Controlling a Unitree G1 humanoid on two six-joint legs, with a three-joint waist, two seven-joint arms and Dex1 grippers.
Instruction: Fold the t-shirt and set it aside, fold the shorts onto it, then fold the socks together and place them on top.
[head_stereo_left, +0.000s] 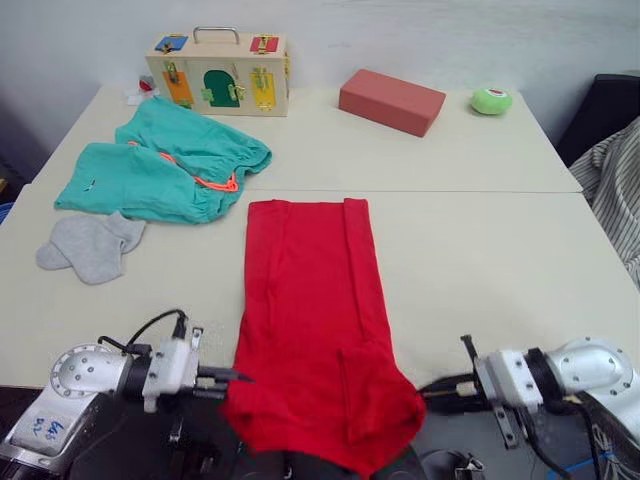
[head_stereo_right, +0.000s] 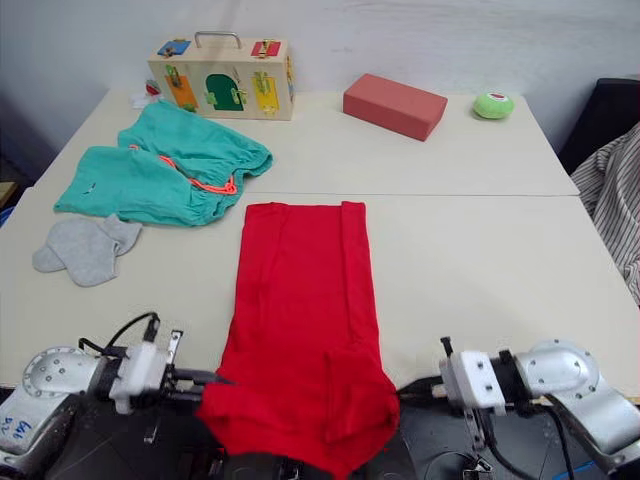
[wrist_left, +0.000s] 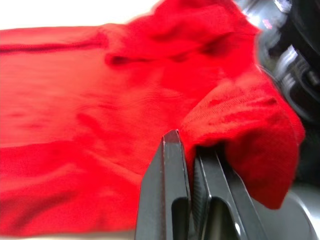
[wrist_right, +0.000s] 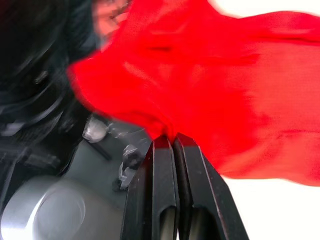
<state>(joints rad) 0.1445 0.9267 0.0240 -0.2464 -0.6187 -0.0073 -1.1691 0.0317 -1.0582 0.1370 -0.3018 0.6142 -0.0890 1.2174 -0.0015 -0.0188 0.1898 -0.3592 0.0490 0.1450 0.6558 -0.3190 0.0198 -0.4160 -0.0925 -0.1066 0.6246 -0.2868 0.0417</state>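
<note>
Bright red cloth t-shirt (head_stereo_left: 315, 320): long narrow strip, sleeves folded in, near end hanging off the white table's (head_stereo_left: 480, 260) front edge. Soft, light, floppy; likely sags unless gripped at both near corners. Left gripper (wrist_left: 192, 150) clamps a bunched fold at its near left corner; right gripper (wrist_right: 170, 142) pinches the near right corner. Teal-green cloth shorts (head_stereo_left: 165, 165) lie far left. Light grey socks (head_stereo_left: 92, 245) lie just beside them.

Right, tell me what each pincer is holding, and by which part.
Both hold the t-shirt at its near end: the left pincer pinches its left corner, the right pincer its right corner.
</note>
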